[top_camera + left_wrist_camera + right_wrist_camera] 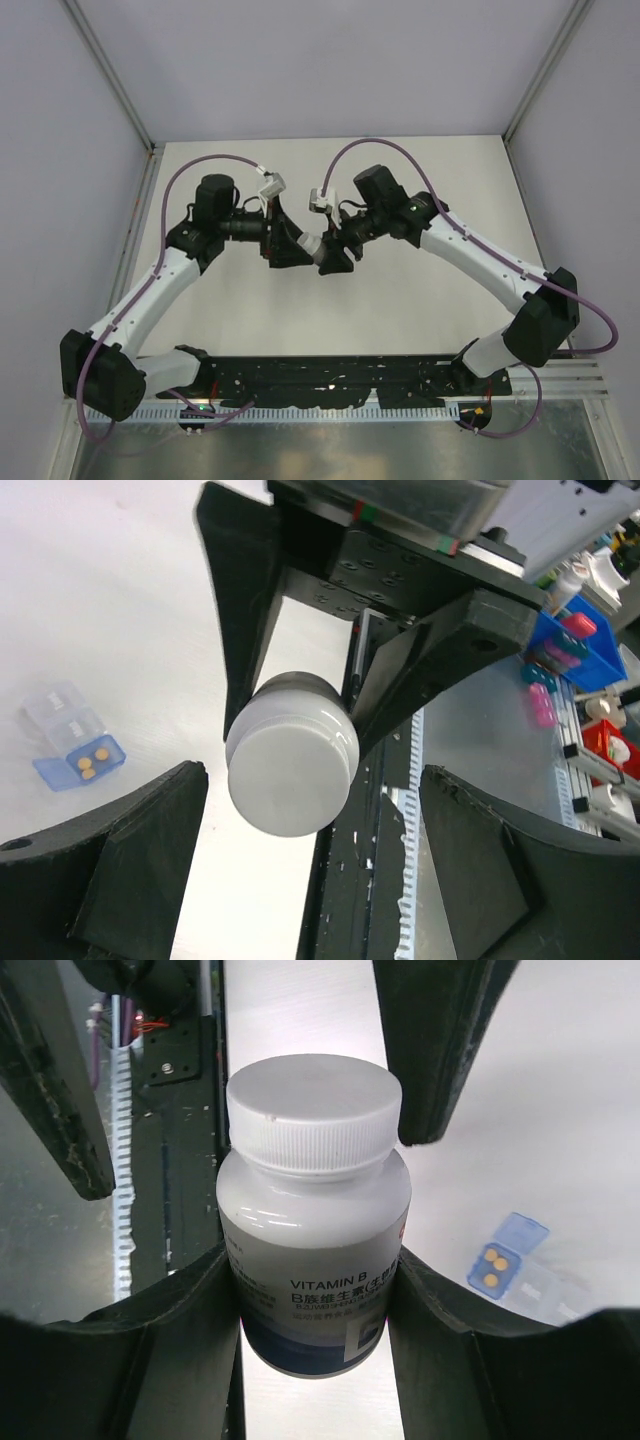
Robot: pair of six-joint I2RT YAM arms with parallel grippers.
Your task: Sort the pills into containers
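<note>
White tabletop [420,180] and pale walls [330,60] sat behind everything, with both arms meeting over the middle.

Between them, off the surface, was the bottle [315,1210]. The right gripper [310,1252] was clamped on its labelled body, one finger against each side. Its white cap [315,1110] pointed straight at the left gripper [310,780], whose jaws stood wide apart. One finger sat just beside the cap's rim and the other well clear, so nothing had hold of the cap.

I judged the step to be getting that cap off. To do it well, I would centre the left gripper on the cap so both fingers met the ribbed rim together. I would close squarely and twist about the bottle's own axis while the right gripper held firm. An off-centre bite would likely skid on the ribs or lever the bottle askew.

Below the right gripper and off to its side lay the clear case with a blue lid [515,1270], open. It held two orange pills [492,1268] and sat well apart from the bottle.

Open table lay beyond both grippers. The black rail [330,375] at the arm bases was the edge to mind, and the case below called for care on any descent.
</note>
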